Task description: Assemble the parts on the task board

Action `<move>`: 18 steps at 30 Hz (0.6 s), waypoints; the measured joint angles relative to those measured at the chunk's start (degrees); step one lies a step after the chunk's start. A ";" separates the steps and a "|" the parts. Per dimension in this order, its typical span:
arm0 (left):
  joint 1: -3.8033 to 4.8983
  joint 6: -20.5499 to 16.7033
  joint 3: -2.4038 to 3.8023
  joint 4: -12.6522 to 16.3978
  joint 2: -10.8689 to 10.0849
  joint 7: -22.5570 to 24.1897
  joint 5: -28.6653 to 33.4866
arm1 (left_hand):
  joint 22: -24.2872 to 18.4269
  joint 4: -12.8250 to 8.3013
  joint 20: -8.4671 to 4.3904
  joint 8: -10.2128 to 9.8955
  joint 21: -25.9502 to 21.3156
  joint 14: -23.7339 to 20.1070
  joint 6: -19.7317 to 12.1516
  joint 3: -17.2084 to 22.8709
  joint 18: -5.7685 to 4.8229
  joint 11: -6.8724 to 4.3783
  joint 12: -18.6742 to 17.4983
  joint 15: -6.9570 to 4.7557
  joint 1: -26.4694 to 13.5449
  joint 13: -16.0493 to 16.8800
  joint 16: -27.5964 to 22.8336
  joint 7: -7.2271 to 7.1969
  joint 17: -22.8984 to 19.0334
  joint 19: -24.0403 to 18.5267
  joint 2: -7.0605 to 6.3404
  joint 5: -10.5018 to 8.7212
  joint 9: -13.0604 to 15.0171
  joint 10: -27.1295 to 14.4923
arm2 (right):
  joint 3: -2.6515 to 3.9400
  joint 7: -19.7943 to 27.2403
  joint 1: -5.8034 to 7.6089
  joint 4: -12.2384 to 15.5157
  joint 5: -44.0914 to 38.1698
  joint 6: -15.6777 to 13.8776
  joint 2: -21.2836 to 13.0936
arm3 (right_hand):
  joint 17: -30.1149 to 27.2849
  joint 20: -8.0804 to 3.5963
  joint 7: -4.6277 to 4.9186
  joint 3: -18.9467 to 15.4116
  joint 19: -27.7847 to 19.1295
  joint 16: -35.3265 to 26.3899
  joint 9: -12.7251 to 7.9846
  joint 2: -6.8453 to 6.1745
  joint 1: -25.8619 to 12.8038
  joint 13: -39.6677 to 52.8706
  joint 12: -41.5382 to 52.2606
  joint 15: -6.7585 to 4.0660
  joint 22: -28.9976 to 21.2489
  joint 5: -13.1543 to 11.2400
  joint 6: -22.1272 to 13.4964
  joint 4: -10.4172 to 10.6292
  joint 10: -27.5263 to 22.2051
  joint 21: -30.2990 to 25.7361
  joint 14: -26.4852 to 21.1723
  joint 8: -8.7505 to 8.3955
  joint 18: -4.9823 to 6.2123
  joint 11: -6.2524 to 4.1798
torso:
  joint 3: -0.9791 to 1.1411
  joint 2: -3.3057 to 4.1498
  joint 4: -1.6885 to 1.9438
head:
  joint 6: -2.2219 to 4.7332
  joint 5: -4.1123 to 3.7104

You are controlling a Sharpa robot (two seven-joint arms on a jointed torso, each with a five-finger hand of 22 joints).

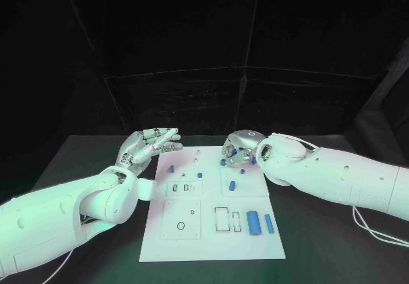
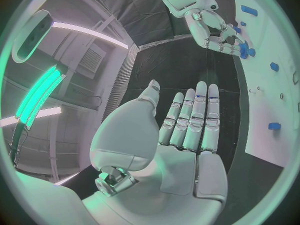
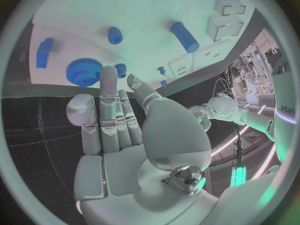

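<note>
A white board (image 1: 213, 248) lies on the black tabletop (image 1: 77, 154), small blue parts scattered across it. The left robot hand (image 1: 152, 144) hovers at its far left corner, fingers straight, holding nothing. The right robot hand (image 1: 237, 149) reaches over a blue gear (image 3: 84, 72) at the far edge, fingers apart, empty. The gear looks light, rigid and slippery; best pinched by its toothed rim.

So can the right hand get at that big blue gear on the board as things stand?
Probably yes. The right hand hangs open just short of the blue gear at the task board edge, fingers pointing at it, nothing between. The left hand is off to the side.
</note>
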 measured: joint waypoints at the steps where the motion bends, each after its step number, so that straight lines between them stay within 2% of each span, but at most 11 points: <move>1: 0.00 0.02 0.00 0.13 -0.07 -0.01 -0.01 | 0.00 0.00 0.00 0.00 0.00 0.00 0.00 0.00 0.00 0.00 0.00 0.00 0.00 0.00 0.00 0.00 0.00 0.00 0.00 0.00 0.00 0.00 | 0.00 -0.11 0.00 -0.11 -0.27 0.12 0.11 | 0.18 -0.09 0.00 0.17 0.09 0.36 0.00 0.00 0.00 0.00 0.00 0.00 0.49 0.00 0.00 0.17 0.00 0.35 0.00 0.00 0.01 0.00 | 0.00 0.11 0.01 | 0.01 0.01; 2: 0.00 0.05 0.00 0.23 -0.14 -0.03 -0.02 | 0.00 0.00 0.00 0.00 0.00 0.00 0.00 0.00 0.00 0.00 0.00 0.00 0.00 0.00 0.00 0.00 0.00 0.00 0.00 0.00 0.00 0.00 | 0.00 -0.21 0.00 -0.24 -0.50 0.24 0.22 | 0.37 0.03 0.00 0.31 0.37 0.60 0.00 0.00 0.00 0.00 0.00 0.00 1.01 0.00 0.00 0.31 0.00 0.69 0.00 0.00 -0.07 0.00 | 0.00 0.21 0.02 | 0.02 0.02; 3: 0.00 0.07 0.00 0.32 -0.20 -0.04 -0.03 | 0.00 0.00 0.00 0.00 0.00 0.00 0.00 0.00 -0.01 0.00 0.00 0.00 0.00 0.00 0.00 0.00 0.00 0.00 0.00 0.00 0.00 0.00 | 0.00 -0.30 0.00 -0.36 -0.72 0.34 0.32 | 0.54 -0.07 0.00 0.45 0.75 0.99 0.00 0.00 0.00 0.04 0.00 0.00 1.64 0.00 0.00 0.20 0.00 1.08 0.00 0.00 -0.89 0.00 | 0.00 0.37 0.04 | -0.05 0.03; 6: 0.00 0.13 0.01 0.50 -0.34 -0.12 -0.04 | -0.05 0.00 0.00 -0.29 0.00 0.00 0.00 0.00 0.00 0.00 0.00 0.00 0.00 0.00 0.00 0.00 0.00 0.00 0.00 0.00 0.00 0.00 | 0.00 -0.53 0.00 -0.60 -1.31 0.67 0.59 | 1.14 -0.07 -0.18 1.00 1.98 2.07 0.00 0.00 0.00 0.12 0.00 0.00 3.80 0.00 -0.18 0.61 0.00 2.44 0.00 0.00 -0.90 0.00 | -0.04 0.69 0.11 | -0.37 0.07; 12: 0.00 0.17 0.01 0.69 -0.52 -0.31 -0.06 | -0.04 0.00 0.00 -0.32 0.00 0.00 0.00 0.00 -0.01 0.00 0.00 0.00 0.00 -0.04 0.00 0.00 -0.01 0.00 0.00 0.00 0.00 0.00 | 0.00 -0.88 0.00 -0.78 -1.95 1.05 0.91 | 2.01 -0.09 -0.19 1.76 2.97 3.66 0.00 0.00 0.00 0.18 0.00 0.00 6.50 -0.34 -0.19 1.06 0.33 4.07 0.00 0.00 -0.89 -0.32 | -0.13 1.19 0.24 | -0.57 0.23; 14: 0.01 0.17 0.02 0.71 -0.57 -0.39 -0.07 | -0.04 0.00 0.00 -0.32 0.00 0.00 -0.01 0.00 -0.01 0.00 0.00 0.00 0.00 -0.04 0.00 0.00 -0.01 0.00 0.00 0.00 0.01 0.00 | 0.00 -0.97 0.00 -0.82 -2.08 1.14 0.95 | 2.24 -0.19 -0.19 2.15 3.30 4.16 0.00 0.00 0.00 0.18 0.00 0.00 7.15 -0.34 -0.19 1.17 0.33 4.53 0.00 0.00 -1.78 -0.32 | -0.14 1.34 0.26 | -0.62 0.25; 18: 0.02 0.19 0.02 0.73 -0.67 -0.53 -0.09 | -0.04 0.00 0.00 -0.32 0.00 -0.01 -0.01 0.00 -0.01 0.00 0.00 0.00 0.00 -0.04 0.00 0.00 -0.01 0.00 0.00 0.00 0.01 0.00 | 0.00 -1.11 0.00 -0.84 -2.27 1.28 1.01 | 2.62 -0.06 -0.19 2.55 3.75 4.94 0.00 0.00 0.00 0.17 0.01 0.00 8.16 -0.34 -0.19 1.57 0.75 5.20 0.00 0.00 -1.79 -0.30 | -0.14 1.62 0.28 | -0.65 0.17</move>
